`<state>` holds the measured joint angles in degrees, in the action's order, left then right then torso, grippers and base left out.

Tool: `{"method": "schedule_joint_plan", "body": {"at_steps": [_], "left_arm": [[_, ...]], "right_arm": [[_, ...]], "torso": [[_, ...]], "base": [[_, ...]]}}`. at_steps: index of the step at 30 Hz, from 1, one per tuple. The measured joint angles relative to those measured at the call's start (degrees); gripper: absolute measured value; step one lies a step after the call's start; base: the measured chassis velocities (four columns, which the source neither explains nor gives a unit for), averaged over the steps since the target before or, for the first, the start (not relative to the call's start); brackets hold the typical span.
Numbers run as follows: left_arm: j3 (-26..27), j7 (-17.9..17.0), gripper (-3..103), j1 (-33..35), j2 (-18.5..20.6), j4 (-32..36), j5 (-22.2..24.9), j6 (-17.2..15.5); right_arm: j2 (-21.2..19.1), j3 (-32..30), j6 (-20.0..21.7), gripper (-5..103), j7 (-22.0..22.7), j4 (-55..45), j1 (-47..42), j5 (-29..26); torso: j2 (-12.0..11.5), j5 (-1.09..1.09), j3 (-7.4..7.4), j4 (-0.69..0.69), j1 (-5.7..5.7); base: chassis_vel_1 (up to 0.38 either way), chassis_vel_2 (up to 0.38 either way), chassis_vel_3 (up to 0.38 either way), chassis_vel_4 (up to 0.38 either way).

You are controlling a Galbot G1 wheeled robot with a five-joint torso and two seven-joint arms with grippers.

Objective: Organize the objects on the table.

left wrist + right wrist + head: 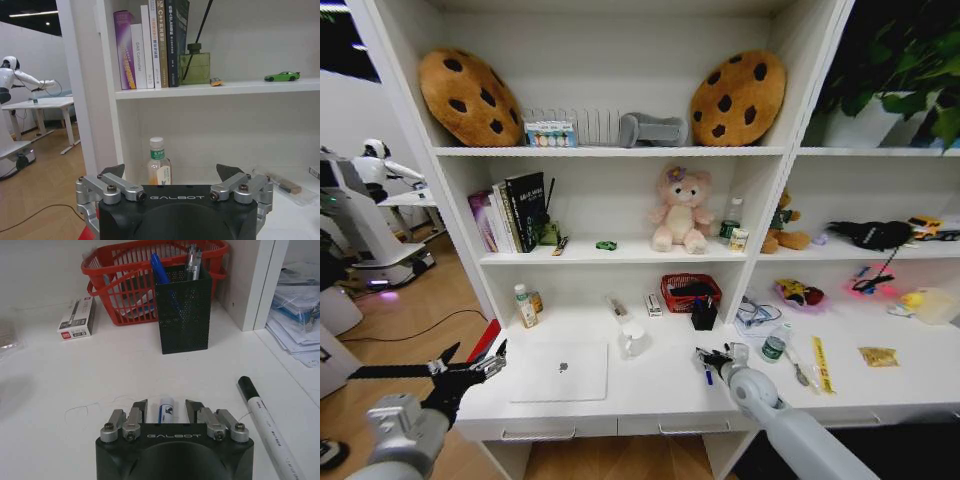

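Silver laptop (pixel 560 371), white table (pixel 660 385), green toy car (pixel 282 76), black mesh pen cup (pixel 183 307), red basket (pixel 120 277).

We see the white marker with black cap (pixel 270 427) cut off at the frame edge; the right gripper (pixel 166 410) hides the blue-labelled pen's (pixel 166 410) lower end.

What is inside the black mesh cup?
The black mesh pen holder holds a blue pen and clear-barrelled pens sticking out. Their lower ends are hidden inside.
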<state>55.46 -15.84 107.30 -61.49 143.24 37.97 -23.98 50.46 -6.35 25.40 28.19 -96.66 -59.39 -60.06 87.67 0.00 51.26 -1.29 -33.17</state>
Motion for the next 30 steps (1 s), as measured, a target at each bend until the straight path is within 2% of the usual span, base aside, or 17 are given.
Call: {"method": "schedule_joint_plan", "body": {"at_steps": [1, 4, 5, 7, 20, 22, 23, 24, 25, 26, 27, 30], "left_arm": [[0.0, 0.0, 100, 0.0, 0.0, 0.0, 0.0, 0.0], [0.0, 0.0, 100, 0.0, 0.0, 0.0, 0.0, 0.0], [0.0, 0.0, 100, 0.0, 0.0, 0.0, 0.0, 0.0], [0.0, 0.0, 100, 0.0, 0.0, 0.0, 0.0, 0.0], [0.0, 0.0, 100, 0.0, 0.0, 0.0, 0.0, 0.0], [0.0, 0.0, 100, 0.0, 0.0, 0.0, 0.0, 0.0], [0.0, 0.0, 100, 0.0, 0.0, 0.0, 0.0, 0.0], [0.0, 0.0, 100, 0.0, 0.0, 0.0, 0.0, 0.0], [0.0, 0.0, 100, 0.0, 0.0, 0.0, 0.0, 0.0], [0.0, 0.0, 100, 0.0, 0.0, 0.0, 0.0, 0.0], [0.0, 0.0, 100, 0.0, 0.0, 0.0, 0.0, 0.0], [0.0, 0.0, 100, 0.0, 0.0, 0.0, 0.0, 0.0]], "right_arm": [[0.0, 0.0, 0.0, 47, 0.0, 0.0, 0.0, 0.0], [-0.4, 0.7, 0.2, 31, 0.5, 0.0, 0.4, -1.0], [-0.4, 0.7, 0.2, 31, 0.5, 0.0, 0.4, -1.0], [-0.6, 1.0, 0.3, 21, 0.7, 0.0, 0.4, -1.6], [-1.1, 0.7, 0.3, 12, 0.9, -0.7, -0.5, -2.1], [-1.4, -0.6, -0.6, 12, -1.5, -1.3, -0.7, 1.2], [-1.4, -0.6, -0.6, 12, -1.5, -1.3, -0.7, 1.2], [-1.5, -1.2, -1.8, 12, -3.4, -1.5, -0.7, 3.9], [-1.8, -1.9, -3.6, 12, -6.1, -1.6, -0.7, 7.2], [-2.1, -2.8, -7.8, 12, -10.7, -1.3, -0.1, 13.0], [-2.1, -2.8, -7.8, 12, -10.7, -1.3, -0.1, 13.0], [-2.3, -3.2, -16.5, 12, -16.7, 1.8, 3.0, 21.5]], "torso": [[0.0, 0.0, 0.0, 0.0, 0.0], [0.0, 0.0, 0.0, 0.0, 0.0], [0.0, 0.0, 0.0, 0.0, 0.0], [0.0, 0.0, 0.0, 0.0, 0.0], [0.0, 0.01, 0.0, 0.0, 0.0], [0.0, 0.02, 0.0, 0.0, -0.01], [0.0, 0.02, 0.0, 0.0, -0.01], [0.0, 0.02, 0.0, 0.0, -0.01], [0.0, 0.01, 0.0, 0.0, 0.0], [0.0, 0.01, 0.0, -0.01, 0.0], [0.0, 0.01, 0.0, -0.01, 0.0], [0.0, 0.0, 0.0, 0.0, 0.0]], "base": [[0.0, 0.0, 0.0, 0.0], [0.0, 0.0, 0.0, 0.0], [0.0, 0.0, 0.0, 0.0], [0.0, 0.0, 0.0, 0.0], [0.0, 0.0, 0.0, 0.0], [0.0, 0.0, 0.0, 0.0], [0.0, 0.0, 0.0, 0.0], [0.0, 0.0, 0.0, 0.0], [0.0, 0.0, 0.0, 0.0], [0.0, 0.0, 0.0, 0.0], [0.0, 0.0, 0.0, 0.0], [0.0, 0.0, 0.0, 0.0]]}}
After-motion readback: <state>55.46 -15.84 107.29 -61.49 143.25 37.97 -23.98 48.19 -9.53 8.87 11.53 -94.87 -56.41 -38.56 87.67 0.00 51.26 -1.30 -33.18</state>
